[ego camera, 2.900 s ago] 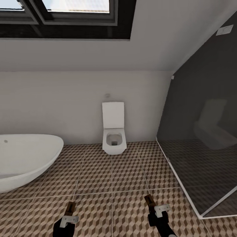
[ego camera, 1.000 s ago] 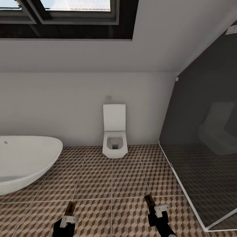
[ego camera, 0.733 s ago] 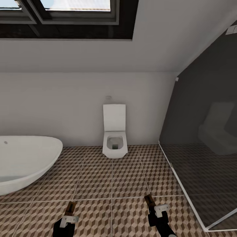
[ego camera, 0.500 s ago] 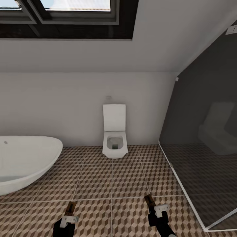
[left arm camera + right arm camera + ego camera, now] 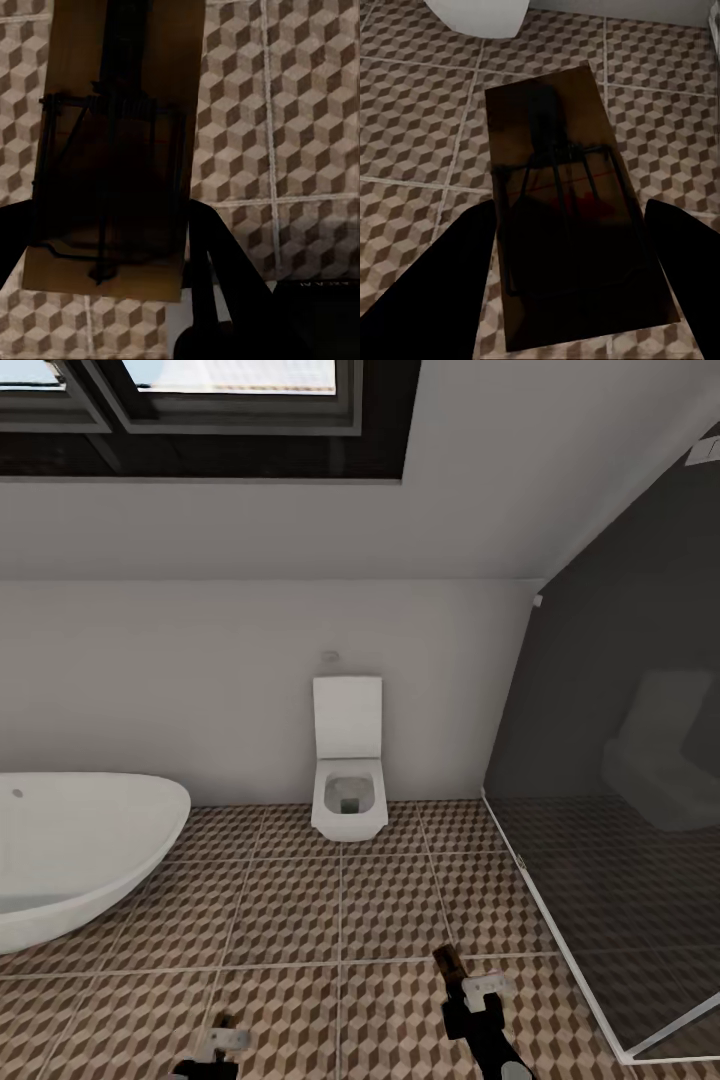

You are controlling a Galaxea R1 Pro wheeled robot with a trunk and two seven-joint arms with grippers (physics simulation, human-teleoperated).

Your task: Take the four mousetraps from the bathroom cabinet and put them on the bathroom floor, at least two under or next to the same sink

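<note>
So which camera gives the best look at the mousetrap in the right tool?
The right wrist view: the mousetrap lies large between the dark fingers, its wire parts plain against the bathroom floor. The head view gives just its brown tip beyond the right tool.

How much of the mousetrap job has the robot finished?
Partly done, it seems. Each pincer carries a mousetrap: the left pincer holds a mousetrap, the right pincer holds another mousetrap. Both hang above the patterned bathroom floor, near the toilet and bathtub. Left: set them down by the sink.
</note>
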